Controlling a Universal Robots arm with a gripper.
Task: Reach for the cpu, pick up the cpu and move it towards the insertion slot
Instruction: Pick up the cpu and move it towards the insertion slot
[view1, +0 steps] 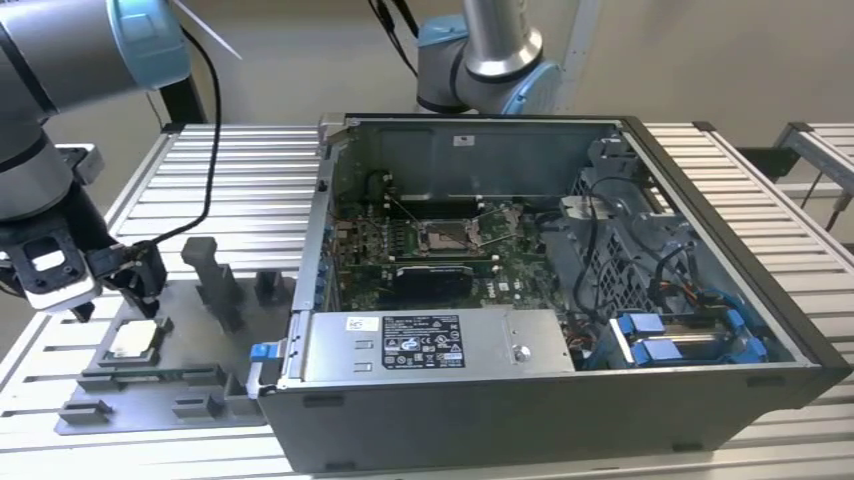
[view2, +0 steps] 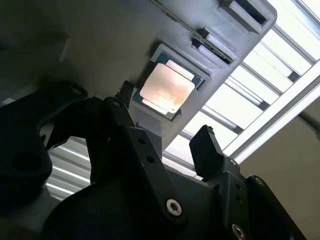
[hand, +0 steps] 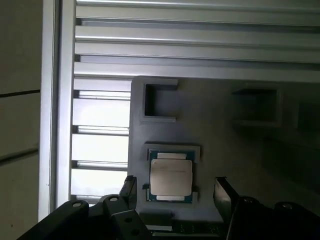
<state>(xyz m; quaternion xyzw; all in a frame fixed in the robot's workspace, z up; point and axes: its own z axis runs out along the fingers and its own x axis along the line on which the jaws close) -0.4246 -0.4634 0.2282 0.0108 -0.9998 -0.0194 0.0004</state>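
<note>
**We find the reach nearly made and the lift not begun.**
In both wrist views our gripper (hand: 175, 192) hangs open over the cpu (hand: 171, 178), a finger (hand: 128, 187) on each side and neither touching it, so nothing is gripped. The cpu lies flat in its nest on the grey fixture (view1: 187, 392), at eight o'clock in the exterior view. The slot (view1: 443, 237) sits well apart, inside the open case (view1: 534, 420), toward two o'clock from the cpu. We judge that the pickup and the carry are both left to do.
</note>
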